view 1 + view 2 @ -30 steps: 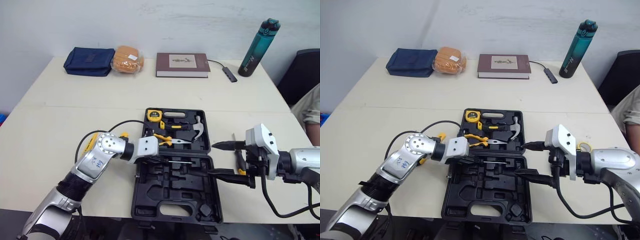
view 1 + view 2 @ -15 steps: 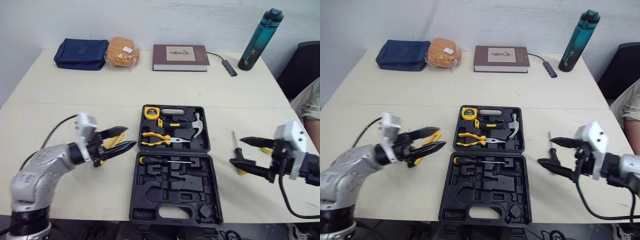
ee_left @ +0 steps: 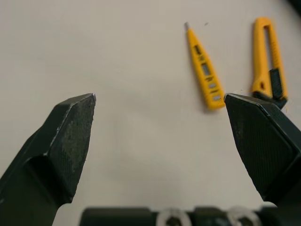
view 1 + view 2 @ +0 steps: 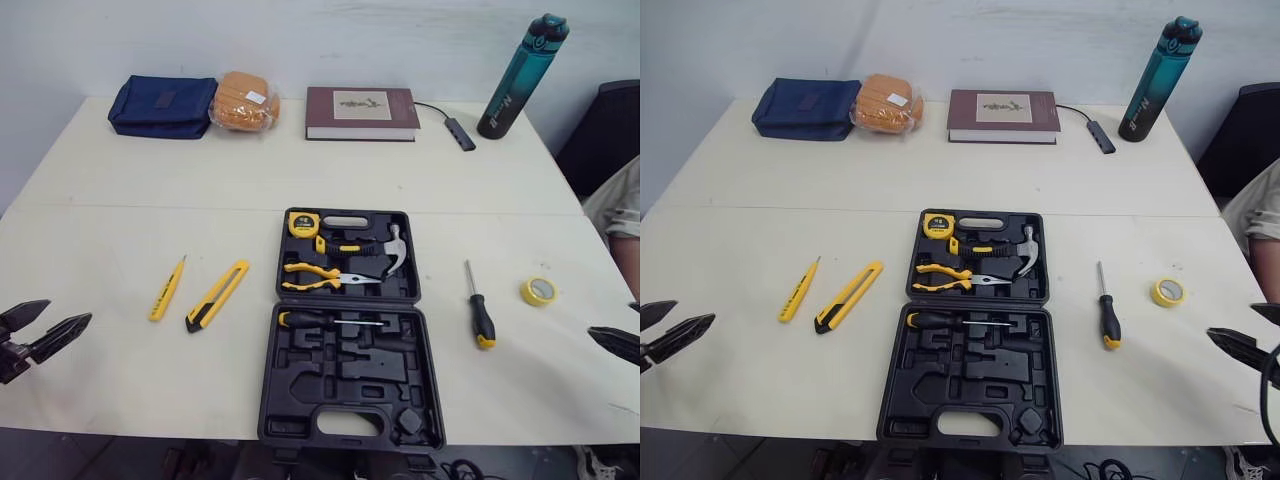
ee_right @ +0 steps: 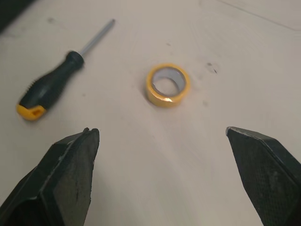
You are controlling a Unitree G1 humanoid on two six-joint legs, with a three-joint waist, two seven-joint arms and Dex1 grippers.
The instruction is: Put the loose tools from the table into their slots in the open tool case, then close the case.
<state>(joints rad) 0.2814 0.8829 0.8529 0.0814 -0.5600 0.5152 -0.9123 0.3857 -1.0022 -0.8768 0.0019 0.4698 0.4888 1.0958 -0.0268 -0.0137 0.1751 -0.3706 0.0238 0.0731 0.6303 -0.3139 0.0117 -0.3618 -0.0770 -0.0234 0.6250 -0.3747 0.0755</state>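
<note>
The black tool case point(image 4: 300, 400) lies open at the middle of the table's front. A tape measure point(image 4: 303, 224), pliers point(image 4: 318, 272), a hammer point(image 4: 388, 256) and a screwdriver point(image 4: 330, 321) sit in its slots. Left of the case lie a yellow tester pen point(image 4: 167, 288) and a yellow utility knife point(image 4: 217, 296). To the case's right are a black screwdriver point(image 4: 478, 310) and a yellow tape roll point(image 4: 538, 291). My left gripper point(image 4: 69, 311) hangs open at the table's front left, facing the pen point(image 3: 203, 68) and the knife point(image 3: 268, 61). Over at the front right, my right gripper point(image 4: 1230, 320) is open, facing the tape roll point(image 5: 168, 84).
Along the back edge stand a navy pouch point(image 4: 163, 105), a bagged bun point(image 4: 243, 101), a brown book point(image 4: 362, 107), a cabled adapter point(image 4: 460, 133) and a teal bottle point(image 4: 522, 75). A person's sleeve point(image 4: 622, 210) and a dark chair show at the right edge.
Both arms have drawn back from the case to the table's front corners. My left gripper, shut over the case a second ago, has opened. The camera has also shifted.
</note>
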